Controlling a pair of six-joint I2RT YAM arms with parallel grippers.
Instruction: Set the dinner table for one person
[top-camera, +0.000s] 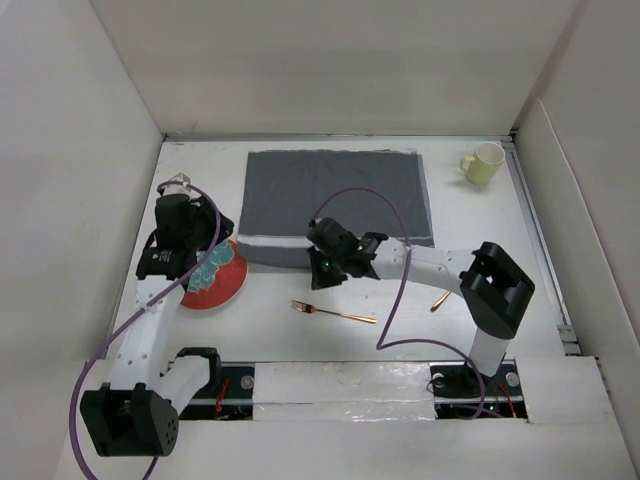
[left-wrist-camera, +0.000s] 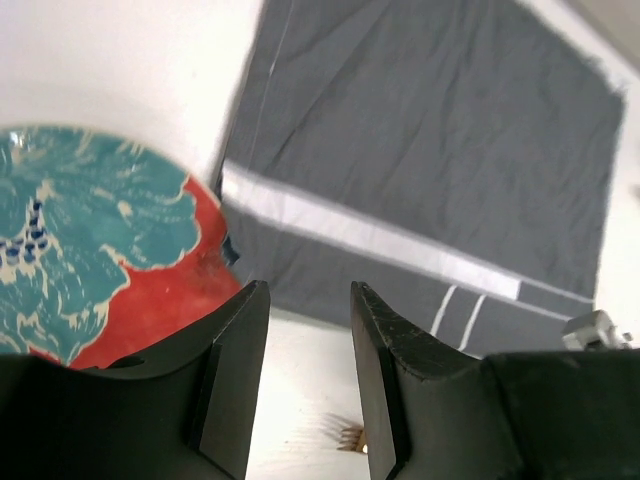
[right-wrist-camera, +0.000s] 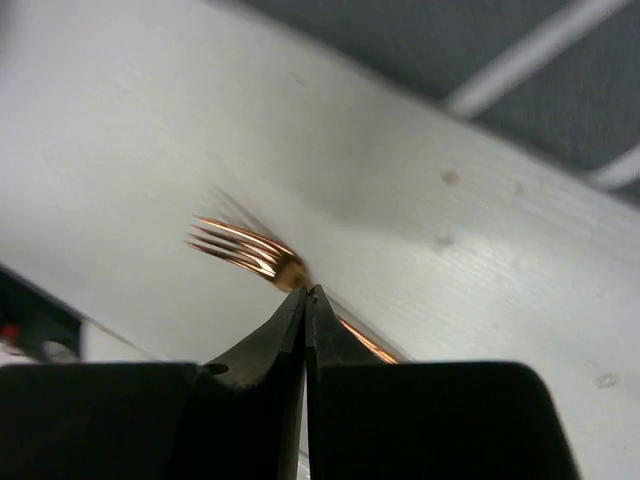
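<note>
Seen from above, the dinner table (top-camera: 470, 215) has its grey placemat (top-camera: 340, 200) bare at upper centre, with the plate (top-camera: 225, 280), fork (top-camera: 335, 312) and mug (top-camera: 483, 162) all lying off it, so the setting looks barely begun. From the left wrist, the left gripper (left-wrist-camera: 307, 300) stands spread and empty beside the plate at the frame's left. From the right wrist, the right gripper (right-wrist-camera: 305, 295) is pinched together, seemingly on nothing, above the fork at centre frame.

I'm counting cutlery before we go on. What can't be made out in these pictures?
Thin copper utensil: top view, the right arm covers most of it; its type is unclear.
Round red-and-teal plate: top view, left arm hides part.
Copper fork: right wrist view, blurred, handle behind the shut right pincer.
</note>
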